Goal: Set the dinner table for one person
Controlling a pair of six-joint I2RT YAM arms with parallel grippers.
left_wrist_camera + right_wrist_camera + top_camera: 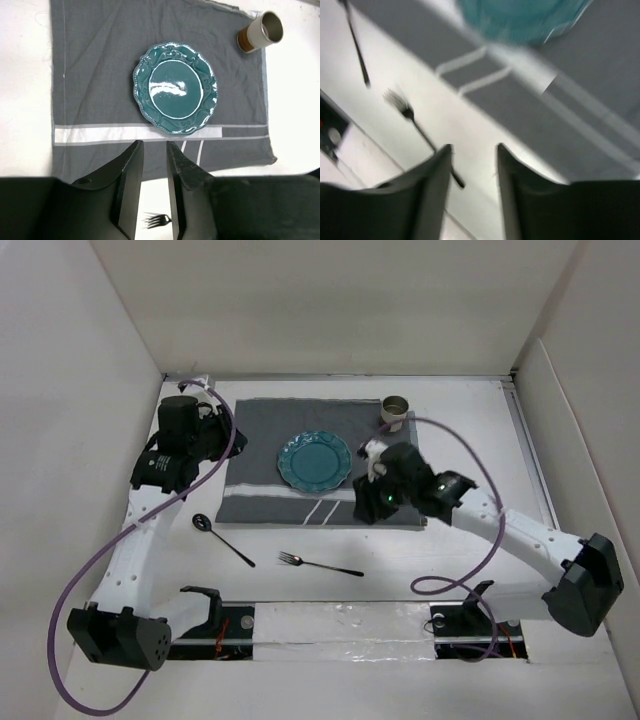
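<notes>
The white worktop carries a dark grey cloth with white stripes, spread toward its far edge. The right end effector hangs above the cloth's near right corner, its fingers moderately parted with nothing between them. The left end effector sits over the cloth's far left corner, its fingers only narrowly parted and likewise empty. A teal plate rests in the middle of the cloth, and a cup stands at the cloth's far right corner. The cutlery is not yet placed. The fork lies on bare worktop between the cloth and the near edge, its long axis roughly parallel to that edge, tines toward the left and handle toward the right. The spoon lies just left of it, slanted, with its bowl toward the left edge. From the right end effector, the fork lies toward the near edge and a little left. In the blurred right wrist view, its handle ends close under the fingers. The right arm looks the nearer for a fork pickup, with the fingers closing across the handle.
</notes>
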